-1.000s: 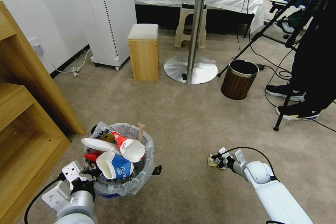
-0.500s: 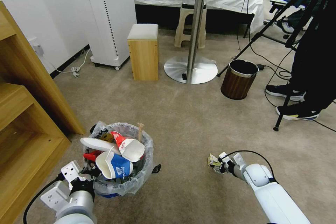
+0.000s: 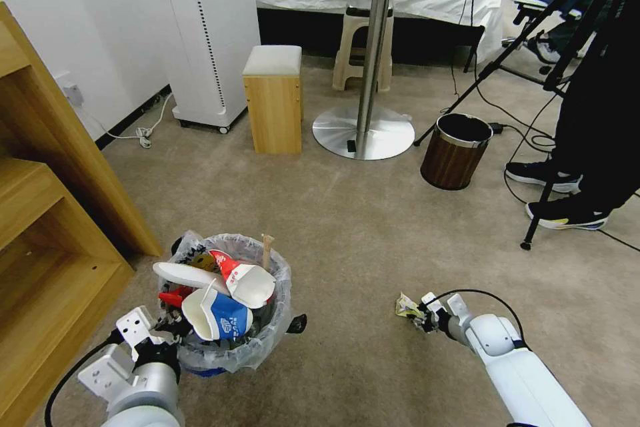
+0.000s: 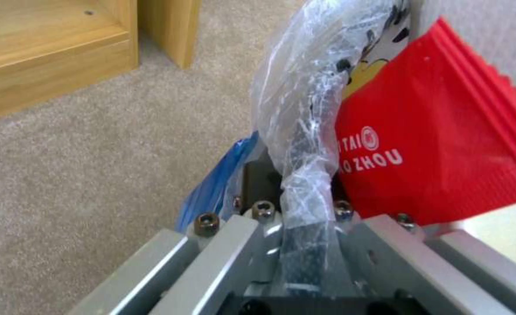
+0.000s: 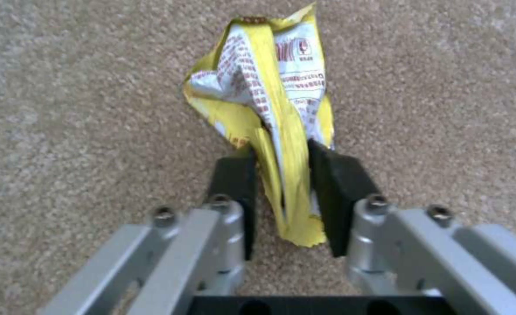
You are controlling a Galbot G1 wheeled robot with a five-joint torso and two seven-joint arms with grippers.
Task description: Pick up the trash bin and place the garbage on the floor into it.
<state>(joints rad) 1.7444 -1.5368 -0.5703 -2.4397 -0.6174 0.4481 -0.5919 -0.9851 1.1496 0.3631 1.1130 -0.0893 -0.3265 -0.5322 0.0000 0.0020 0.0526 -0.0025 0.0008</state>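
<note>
The trash bin [image 3: 283, 280], lined with a clear bag, stands at my lower left, packed with garbage: a white slipper [image 3: 181, 274], a red-white carton [image 3: 245, 282], a blue-white cup [image 3: 221, 319] and a wooden stick [image 3: 268, 251]. My left gripper [image 3: 171, 328] is shut on its near rim; the left wrist view shows the bag-wrapped rim [image 4: 305, 144] between the jaws beside a red wrapper [image 4: 439, 144]. My right gripper [image 3: 419, 313] is low over the carpet, closing on a yellow crumple [image 3: 404, 307], which lies between the black fingers [image 5: 334, 192] as a yellow crumple [image 5: 270, 96].
A brown bin with chrome rim [image 3: 457, 150] stands ahead to the right. A wooden shelf unit [image 3: 53, 233] lines the left. Beyond are a wooden stool [image 3: 273, 103], a round table's base [image 3: 363, 133], a tripod leg [image 3: 537, 217] and a person's shoes [image 3: 567, 213].
My right gripper has moved down slightly toward the carpet and the yellow crumple lying on it. The bin and left gripper have not moved.
</note>
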